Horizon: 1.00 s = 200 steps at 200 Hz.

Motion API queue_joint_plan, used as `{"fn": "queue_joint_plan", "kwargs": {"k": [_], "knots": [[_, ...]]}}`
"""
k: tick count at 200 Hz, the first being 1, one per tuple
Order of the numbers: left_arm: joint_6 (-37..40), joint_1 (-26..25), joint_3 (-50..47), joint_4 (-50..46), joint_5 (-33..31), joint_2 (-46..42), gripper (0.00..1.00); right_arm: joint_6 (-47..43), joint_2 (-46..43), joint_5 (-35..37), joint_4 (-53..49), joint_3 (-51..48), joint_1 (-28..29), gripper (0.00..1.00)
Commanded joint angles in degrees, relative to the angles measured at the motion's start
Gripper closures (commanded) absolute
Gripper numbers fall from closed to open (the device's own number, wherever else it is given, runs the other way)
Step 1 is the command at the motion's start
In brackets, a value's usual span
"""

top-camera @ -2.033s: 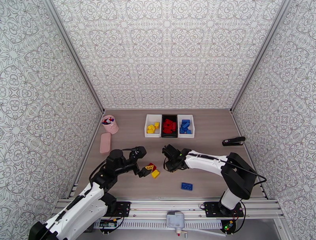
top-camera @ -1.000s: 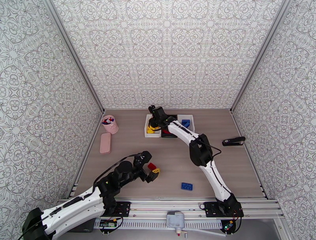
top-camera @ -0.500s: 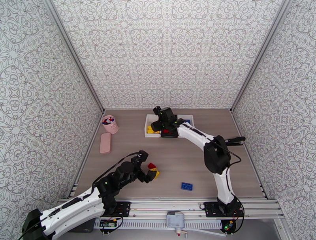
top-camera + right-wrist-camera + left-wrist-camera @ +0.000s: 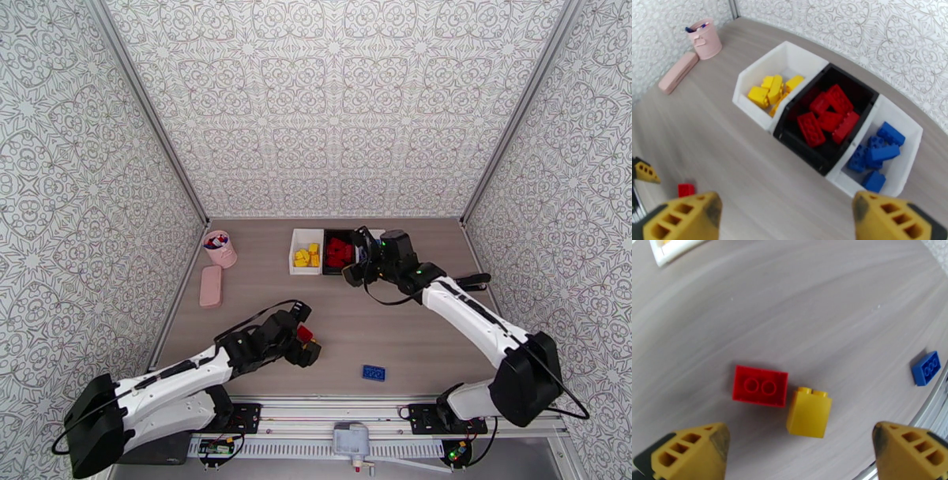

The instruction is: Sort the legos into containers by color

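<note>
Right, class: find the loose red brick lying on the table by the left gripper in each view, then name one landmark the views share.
Top external: loose red brick sits lower centre-left on the table.
Left wrist: left of centre, beside a yellow brick.
Right wrist: bottom-left corner.
Shared landmark: white bin of yellow bricks.

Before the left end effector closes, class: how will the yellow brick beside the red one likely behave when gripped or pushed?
The yellow brick looks like rigid moulded plastic, so it probably won't flex. Its smooth sides may slip. Lying on its side, it should slide rather than roll, perhaps nudging the neighbouring red brick.
</note>
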Motion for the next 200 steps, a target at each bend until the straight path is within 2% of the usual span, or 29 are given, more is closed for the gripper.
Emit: {"fn": "queue_joint_plan", "kwargs": {"k": [1,46,92,188,200], "knots": [[1.19,-0.68,3.78,-3.83,2.55,5.34,0.01,-4.03,-2.99,-5.15,-9.65,-1.94,0.16,0.1],[1.42,-0.55,6.42,-2.17,4.52,13.26,0.06,-3.92,-6.58,-5.85,-13.49,-4.74,0.21,0.1],[1.86,-0.41,8.49,-4.32,1.7,18.26,0.21,-3.43,-7.68,-5.57,-13.23,-5.53,0.23,0.1],[2.61,-0.66,8.75,-3.52,-0.47,17.9,0.75,-2.48,-7.45,-4.3,-13.12,-4.93,0.22,0.12],[2.87,-0.81,9.13,-4.33,-0.74,16.4,0.79,-2.28,-8.0,-4.0,-13.19,-5.17,0.18,0.12]]}}
